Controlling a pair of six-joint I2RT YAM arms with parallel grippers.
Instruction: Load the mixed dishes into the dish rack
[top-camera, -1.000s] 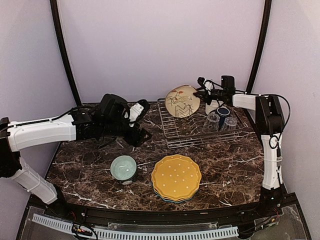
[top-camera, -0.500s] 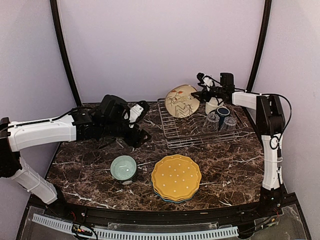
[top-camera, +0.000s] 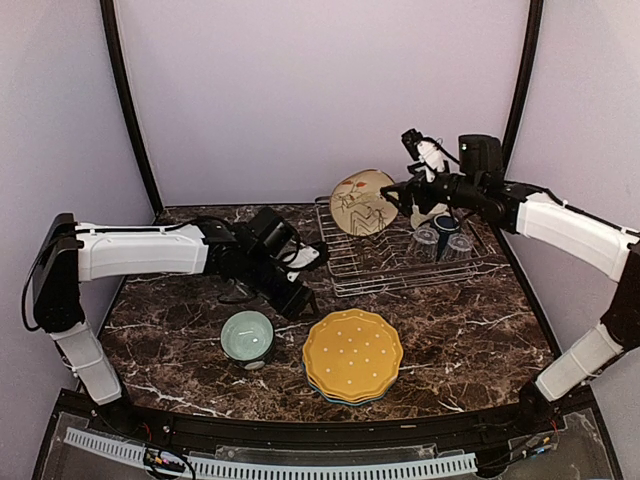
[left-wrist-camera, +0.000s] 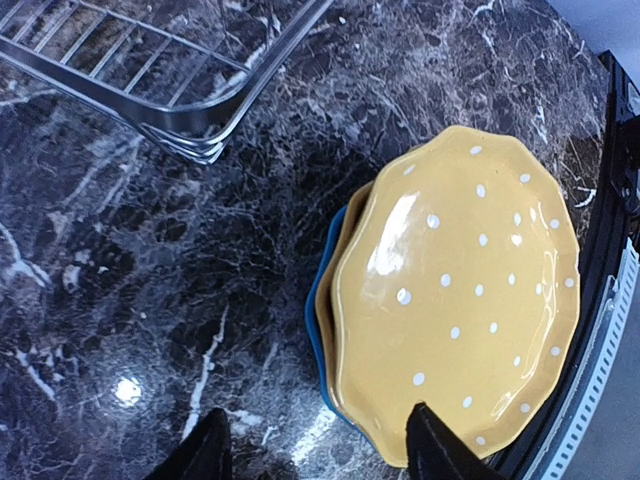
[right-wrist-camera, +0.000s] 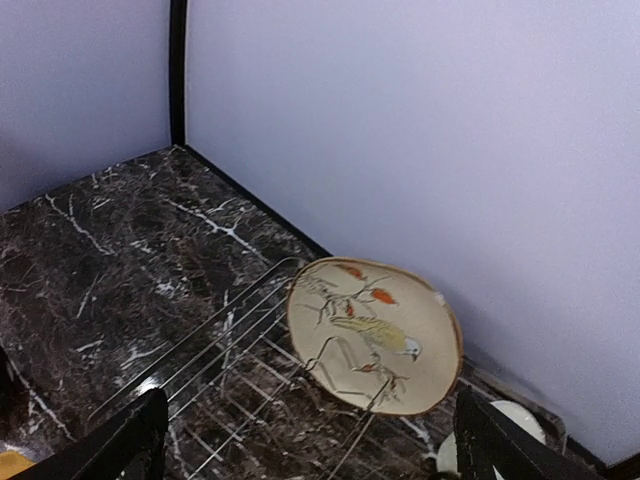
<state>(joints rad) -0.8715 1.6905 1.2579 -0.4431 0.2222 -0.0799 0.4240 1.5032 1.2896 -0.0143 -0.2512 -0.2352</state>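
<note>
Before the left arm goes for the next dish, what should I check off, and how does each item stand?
1. Left gripper open: ok, fingers spread over the yellow dotted plate's edge.
2. Yellow dotted plate uncovered: ok, tops its stack, blue plate beneath.
3. Right gripper clear of bird plate: ok, open, touching nothing.
4. Bird plate seated: ok, on edge in the dish rack.
5. Free rack slots: ok, wires beside the bird plate bare.
6. Left gripper's height over the plate: cannot tell.
</note>
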